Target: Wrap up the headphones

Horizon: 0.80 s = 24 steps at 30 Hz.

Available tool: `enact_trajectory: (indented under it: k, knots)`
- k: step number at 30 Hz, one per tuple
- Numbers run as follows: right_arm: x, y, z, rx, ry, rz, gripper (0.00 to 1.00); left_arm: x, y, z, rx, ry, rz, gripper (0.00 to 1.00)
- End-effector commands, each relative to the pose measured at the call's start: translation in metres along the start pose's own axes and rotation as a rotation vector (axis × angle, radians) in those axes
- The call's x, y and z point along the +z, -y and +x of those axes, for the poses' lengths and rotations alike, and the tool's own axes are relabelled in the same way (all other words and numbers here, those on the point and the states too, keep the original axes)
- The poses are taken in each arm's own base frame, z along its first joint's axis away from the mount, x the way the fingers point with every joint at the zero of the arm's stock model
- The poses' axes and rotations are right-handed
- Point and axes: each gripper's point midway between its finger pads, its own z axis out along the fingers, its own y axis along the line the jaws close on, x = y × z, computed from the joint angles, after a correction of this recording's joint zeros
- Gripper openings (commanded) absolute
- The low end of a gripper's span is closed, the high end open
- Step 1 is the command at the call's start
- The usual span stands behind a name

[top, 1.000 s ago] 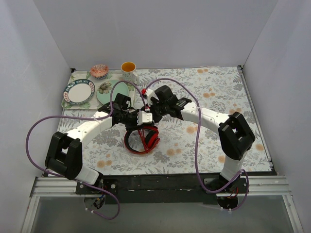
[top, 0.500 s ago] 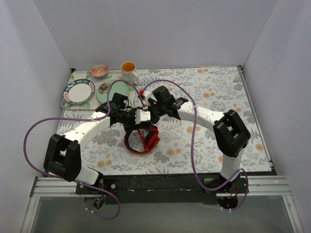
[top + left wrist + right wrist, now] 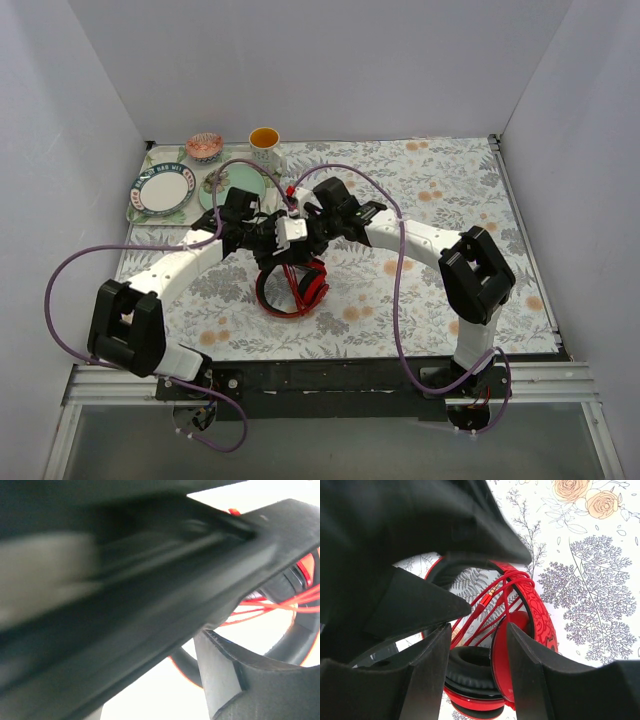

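Seen from above, on the floral worktop (image 3: pixel 450 170): headphones (image 3: pixel 292 288) just off centre toward 7 o'clock, folded into a compact red-and-black ring, flat on the cloth. At the ring's 12 o'clock edge, both arms nose to nose: left end effector (image 3: pixel 266 237) reaching in from 9 o'clock, right end effector (image 3: pixel 479 630) from 3 o'clock, tips close together over the upper rim. Too crowded with black parts at this height to separate the fingers.

From the right wrist: fingers (image 3: pixel 427 675) spread apart, with an open gap between them. Through that gap, a red earcup (image 3: pixel 502 655) with black padding, the patterned red headband (image 3: pixel 540 615) curving round toward 1 o'clock, and several strands of thin red cable (image 3: pixel 490 609) strung across the ring and gathered over the band near 12 o'clock. Gold-tipped plug (image 3: pixel 487 596) among the strands.

From the left wrist: mostly dark blur, very close to the lens. At 3 o'clock, taut red strands and a dark arc of headband. Cannot tell whether the left fingers stand apart or together, nor whether any cable is caught in them.

Toward 10 o'clock on the worktop, apart from the headphones: tray (image 3: pixel 131 210) carrying a ringed plate (image 3: pixel 163 188), a green plate (image 3: pixel 218 190) partly under the left arm, a pink bowl (image 3: pixel 204 146), and at 11 o'clock a mug (image 3: pixel 264 140).
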Motion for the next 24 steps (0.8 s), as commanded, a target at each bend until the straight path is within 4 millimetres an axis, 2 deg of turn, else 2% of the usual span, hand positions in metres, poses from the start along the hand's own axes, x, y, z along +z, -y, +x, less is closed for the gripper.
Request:
enact_trajectory:
  k: [1, 3, 5, 6, 8, 9, 10, 11, 12, 13, 14, 15, 16, 18, 19, 20, 22, 23, 24]
  knots:
    - [-0.014, -0.004, -0.028, -0.050, 0.068, 0.008, 0.56, -0.041, -0.051, -0.046, -0.048, 0.152, -0.215, 0.65]
    - [-0.027, 0.000, -0.036, -0.058, 0.095, 0.037, 0.56, -0.062, -0.072, -0.052, -0.106, 0.206, -0.317, 0.71]
    - [-0.046, 0.012, -0.041, -0.049, 0.130, 0.076, 0.57, -0.089, -0.097, -0.034, -0.296, 0.224, -0.448, 0.75]
    - [-0.054, 0.017, -0.043, -0.043, 0.146, 0.092, 0.57, -0.103, -0.107, -0.031, -0.339, 0.242, -0.501, 0.81]
    - [-0.078, 0.041, -0.042, -0.013, 0.184, 0.170, 0.59, -0.131, -0.123, -0.006, -0.496, 0.246, -0.605, 0.98]
    - [-0.088, 0.052, -0.042, 0.002, 0.204, 0.204, 0.63, -0.141, -0.125, 0.003, -0.543, 0.245, -0.638, 0.98]
    - [-0.104, 0.073, -0.041, 0.035, 0.232, 0.259, 0.65, -0.149, -0.126, 0.009, -0.582, 0.246, -0.660, 0.98]
    - [-0.122, 0.080, -0.044, 0.043, 0.269, 0.297, 0.67, -0.167, -0.131, 0.036, -0.668, 0.227, -0.729, 0.98]
    - [-0.128, 0.094, -0.027, 0.093, 0.266, 0.339, 0.71, -0.173, -0.130, 0.049, -0.728, 0.212, -0.759, 0.98]
    - [-0.150, 0.117, -0.027, 0.125, 0.319, 0.396, 0.73, -0.185, -0.131, 0.074, -0.803, 0.184, -0.810, 0.98]
    - [-0.167, 0.122, -0.027, 0.135, 0.360, 0.436, 0.76, -0.189, -0.129, 0.088, -0.870, 0.173, -0.836, 0.98]
    - [-0.173, 0.133, -0.008, 0.177, 0.360, 0.467, 0.80, -0.195, -0.126, 0.106, -0.935, 0.142, -0.869, 0.98]
    - [-0.194, 0.152, -0.003, 0.221, 0.409, 0.525, 0.87, -0.210, -0.124, 0.132, -1.014, 0.117, -0.935, 0.98]
    - [-0.225, 0.168, 0.006, 0.265, 0.467, 0.632, 0.91, -0.220, -0.116, 0.171, -1.147, 0.044, -1.026, 0.98]
    - [-0.240, 0.184, 0.026, 0.326, 0.477, 0.698, 0.92, -0.233, -0.110, 0.193, -1.202, 0.014, -1.089, 0.98]
    - [-0.259, 0.190, 0.030, 0.342, 0.508, 0.778, 0.93, -0.236, -0.104, 0.207, -1.236, -0.009, -1.123, 0.98]
    - [-0.278, 0.203, 0.055, 0.400, 0.517, 0.874, 0.96, -0.240, -0.085, 0.236, -1.294, -0.048, -1.185, 0.98]
    - [-0.292, 0.206, 0.059, 0.405, 0.543, 0.933, 0.97, -0.239, -0.079, 0.241, -1.301, -0.054, -1.195, 0.98]
    - [-0.298, 0.207, 0.063, 0.411, 0.552, 0.960, 0.98, -0.231, -0.067, 0.248, -1.302, -0.076, -1.195, 0.98]
